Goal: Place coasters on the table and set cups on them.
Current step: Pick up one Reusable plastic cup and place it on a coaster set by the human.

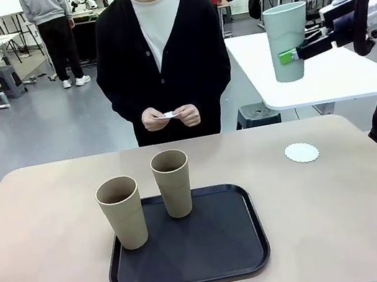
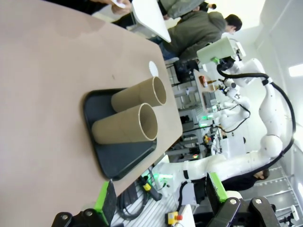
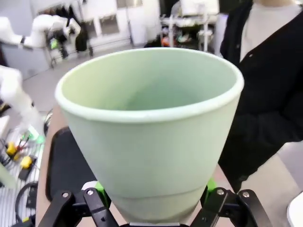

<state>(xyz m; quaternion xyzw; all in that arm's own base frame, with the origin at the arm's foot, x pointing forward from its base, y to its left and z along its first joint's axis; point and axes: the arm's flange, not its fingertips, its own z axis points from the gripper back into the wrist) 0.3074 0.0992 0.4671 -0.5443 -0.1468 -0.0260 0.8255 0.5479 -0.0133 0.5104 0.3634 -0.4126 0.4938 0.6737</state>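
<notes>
- Front view, and the right tool (image 1: 289, 57) has the mint green cup (image 1: 286, 29) pinched low on its wall, a green pad on each side. It is carried high above the worktop (image 1: 43, 269), out toward the right edge.
- First worry is the landing spot. One coaster (image 1: 301, 152) lies flat near the far right corner, and it looks barely wider than a cup's base. If the tool comes down slightly off-centre, the cup sits half on, half off, and rocks.
- Second worry is that low grip on a tall, tapered cup. In the right wrist view the wide mouth flares out over the fingers, so a sharp move could let it slip or lean in the pads.
- Third worry: the disc looks light. A base arriving with any sideways drift could push it along the worktop.
- At the far edge the person's hands (image 1: 170, 117) hold something small and white, probably more coasters. I'd watch for them reaching in under the cup.
- The two beige cups (image 1: 122, 212) stand upright on the black tray (image 1: 215, 249), centred by the near edge and not yet on coasters.
- Pose: the right arm comes in from the right with its fingers roughly level, pointing toward the left edge, and the cup is upright.
- Left wrist view: the left tool (image 2: 160, 193) hangs back off the worktop with its fingers spread wide and nothing between them.
</notes>
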